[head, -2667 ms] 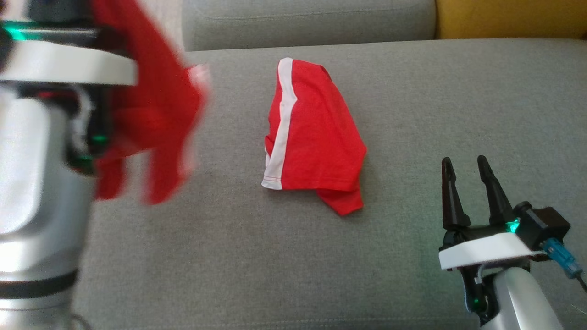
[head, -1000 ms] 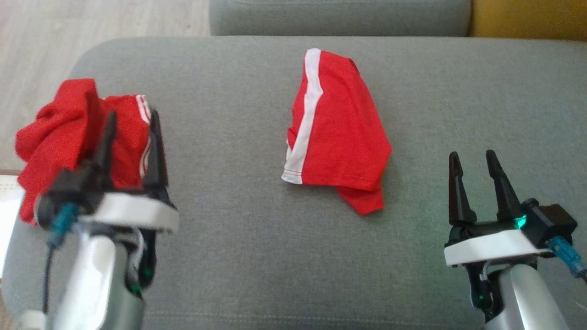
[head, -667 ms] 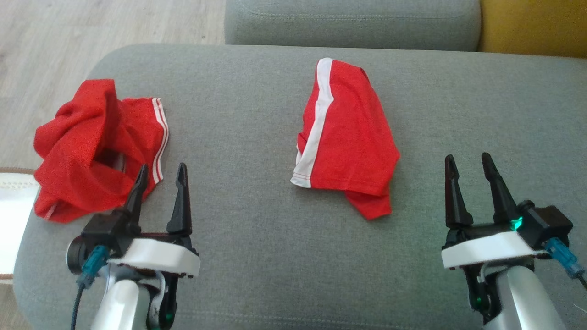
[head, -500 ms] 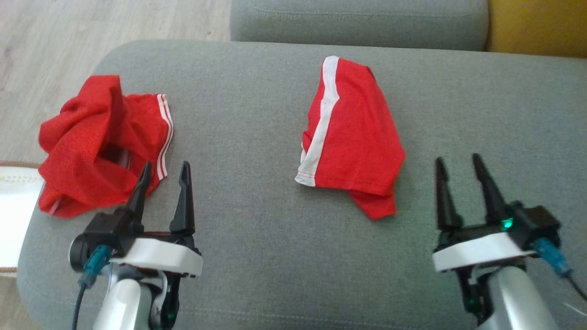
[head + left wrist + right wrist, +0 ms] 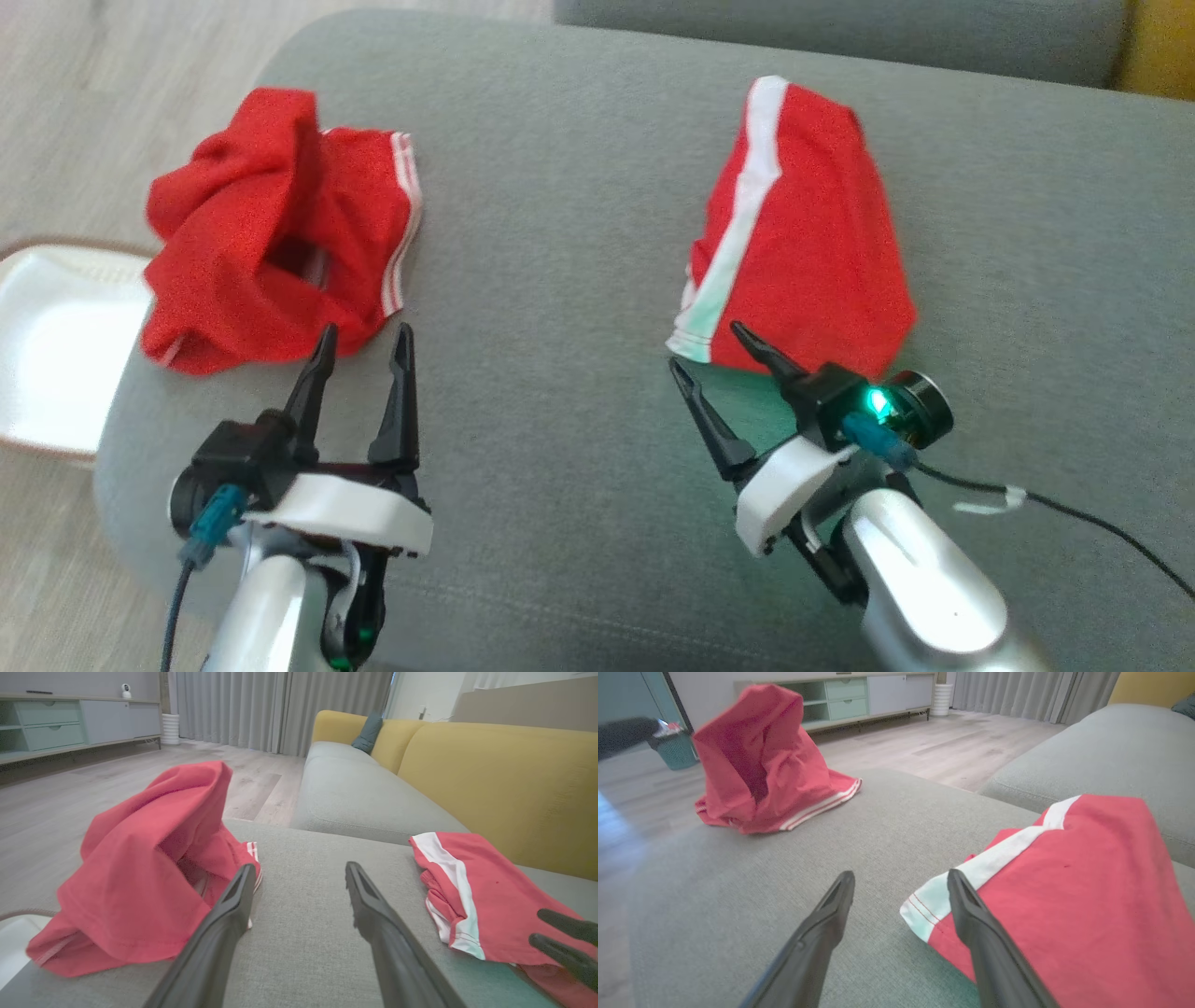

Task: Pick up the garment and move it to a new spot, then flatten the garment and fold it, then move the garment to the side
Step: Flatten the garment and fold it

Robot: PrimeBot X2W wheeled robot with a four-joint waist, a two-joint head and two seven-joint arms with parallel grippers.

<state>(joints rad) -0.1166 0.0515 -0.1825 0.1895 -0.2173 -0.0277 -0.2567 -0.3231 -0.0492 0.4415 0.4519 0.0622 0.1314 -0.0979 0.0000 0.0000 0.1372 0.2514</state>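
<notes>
Nearest to me are my two grippers, both low over the grey sofa seat (image 5: 560, 233). My left gripper (image 5: 365, 331) has its fingers spread wide and holds nothing; they point at the near edge of the crumpled red garment (image 5: 271, 215), just beside it. I cannot tell if the tips touch the cloth. My right gripper (image 5: 705, 345) is turned to the left, also wide open and empty. Its fingers stand at the near white corner of the flatter red garment (image 5: 812, 233). In the right wrist view one finger (image 5: 971, 914) lies over that corner, but I cannot tell if it touches it.

A little farther, the crumpled red garment sits in a heap at the left end of the seat. It stands up in folds and has two thin white stripes on one edge. The flatter red garment lies to the right, well apart from it, with a broad white stripe along its left side.

Beyond the left end of the seat are a white object (image 5: 56, 345) and the wooden floor (image 5: 56, 112). Farthest, in the left wrist view, are the grey curtains, beyond the yellow backrest (image 5: 504, 779).
</notes>
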